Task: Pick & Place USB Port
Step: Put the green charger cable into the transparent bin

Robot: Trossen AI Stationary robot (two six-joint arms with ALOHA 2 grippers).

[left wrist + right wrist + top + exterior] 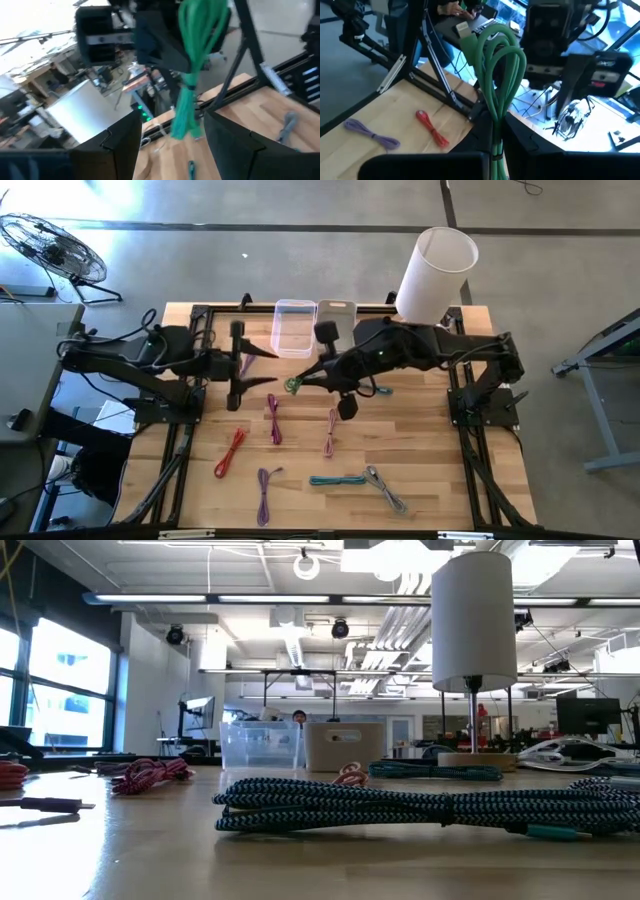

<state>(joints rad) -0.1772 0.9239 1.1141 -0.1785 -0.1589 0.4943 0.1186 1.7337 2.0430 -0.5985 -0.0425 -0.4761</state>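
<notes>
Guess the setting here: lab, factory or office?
Most likely a robotics lab or open workshop. The low view shows an exposed ceiling with ducts and benches crowded with monitors; the high view shows a bare concrete floor and a floor fan beside the table.

Green cable bundle (496,75) runs out of frame as arms meet over the table

In the right wrist view the bundle drops past the picture's edge between the right gripper's (495,160) fingers, but the grip point is in view. In the left wrist view the same bundle is blurred and the gripper holding it is a dark smear. From above it is a small green knot, its plug too small to tell. The low view shows neither gripper, and the teal cable (420,808) is cut off at right.
</notes>
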